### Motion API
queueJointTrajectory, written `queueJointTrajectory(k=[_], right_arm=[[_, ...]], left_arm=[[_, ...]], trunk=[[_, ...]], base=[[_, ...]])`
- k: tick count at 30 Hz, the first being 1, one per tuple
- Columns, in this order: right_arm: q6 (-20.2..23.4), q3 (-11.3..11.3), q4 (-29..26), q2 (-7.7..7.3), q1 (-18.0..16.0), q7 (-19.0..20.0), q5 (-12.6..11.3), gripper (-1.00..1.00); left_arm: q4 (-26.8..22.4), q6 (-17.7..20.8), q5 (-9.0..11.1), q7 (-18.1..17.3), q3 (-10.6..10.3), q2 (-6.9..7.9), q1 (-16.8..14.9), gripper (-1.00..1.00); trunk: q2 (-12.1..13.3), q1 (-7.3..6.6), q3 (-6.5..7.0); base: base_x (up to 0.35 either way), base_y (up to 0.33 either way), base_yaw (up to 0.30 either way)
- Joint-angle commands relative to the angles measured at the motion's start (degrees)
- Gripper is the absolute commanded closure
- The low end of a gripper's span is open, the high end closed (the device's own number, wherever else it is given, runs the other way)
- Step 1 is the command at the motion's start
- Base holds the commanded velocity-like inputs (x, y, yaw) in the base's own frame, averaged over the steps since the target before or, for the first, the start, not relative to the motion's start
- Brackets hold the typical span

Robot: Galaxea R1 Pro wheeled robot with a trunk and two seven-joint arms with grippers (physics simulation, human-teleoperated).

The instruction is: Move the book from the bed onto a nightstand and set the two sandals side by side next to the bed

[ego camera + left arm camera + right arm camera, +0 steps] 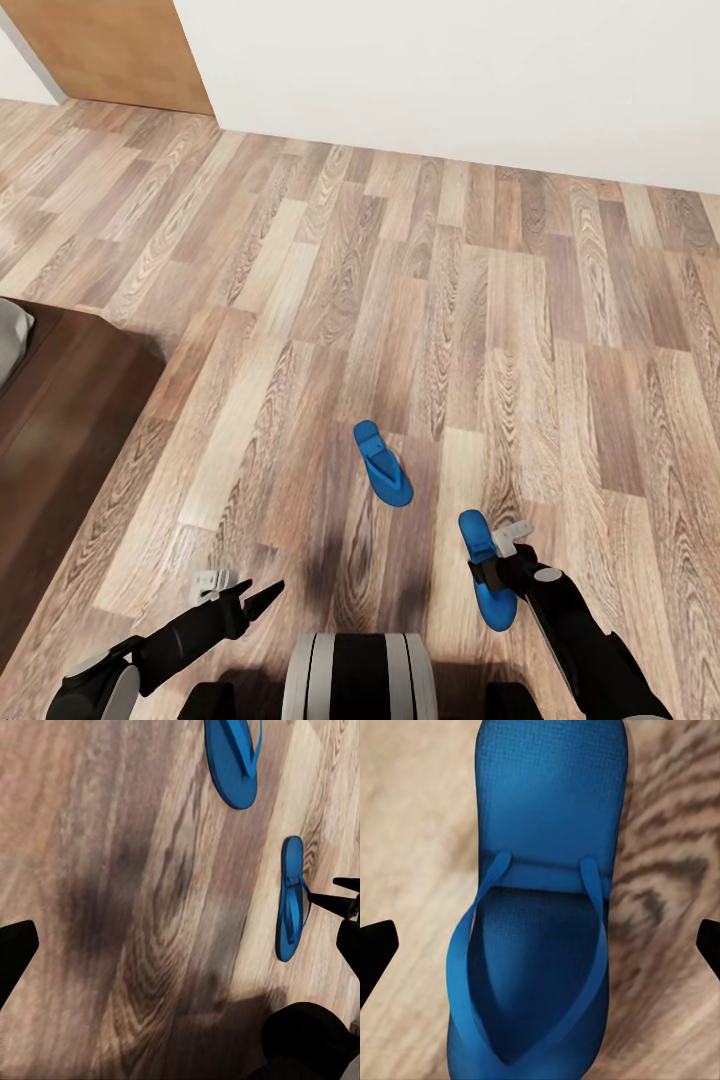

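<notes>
Right gripper (497, 572), jaws spread wide and holding nothing, poised directly over the near sandal (487, 583), one finger to either side of the sole, evidently lined up for a grasp. Left gripper (262, 596), its fingers apparently spread apart and empty, idles above bare floor (420, 300). The far sandal (382, 463) lies apart, nearer the bed (60, 440); hence the pair is not yet side by side.
</notes>
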Motion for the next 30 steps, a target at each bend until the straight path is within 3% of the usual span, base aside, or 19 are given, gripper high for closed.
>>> queueJointTrajectory(k=[1,4,15,24,30], right_arm=[[0.20,-0.12,-0.10,0.02,-0.01,0.52,0.61,-1.00],[0.18,-0.13,-0.11,0.02,-0.01,0.52,0.61,-1.00],[0.20,-0.13,-0.13,0.02,-0.01,0.52,0.61,-1.00],[0.20,-0.13,-0.10,0.02,-0.01,0.52,0.61,-1.00],[0.20,-0.13,-0.10,0.02,-0.01,0.52,0.61,-1.00]], left_arm=[[-0.01,0.43,0.35,-0.08,0.04,0.00,-0.02,-1.00],[-0.01,0.43,0.35,-0.08,0.04,0.00,-0.02,-1.00],[-0.01,0.43,0.35,-0.08,0.04,0.00,-0.02,-1.00],[-0.01,0.43,0.35,-0.08,0.04,0.00,-0.02,-1.00],[-0.01,0.43,0.35,-0.08,0.04,-0.01,-0.02,-1.00]], trunk=[[-0.01,-0.01,-0.03],[-0.01,-0.01,-0.03],[-0.16,0.28,-2.47],[-0.16,0.28,-2.47],[-0.24,0.43,-3.80]], base=[[0.000,0.000,0.000],[0.000,0.000,0.000],[0.000,0.000,0.000],[0.000,0.000,0.000],[0.000,0.000,0.000]])
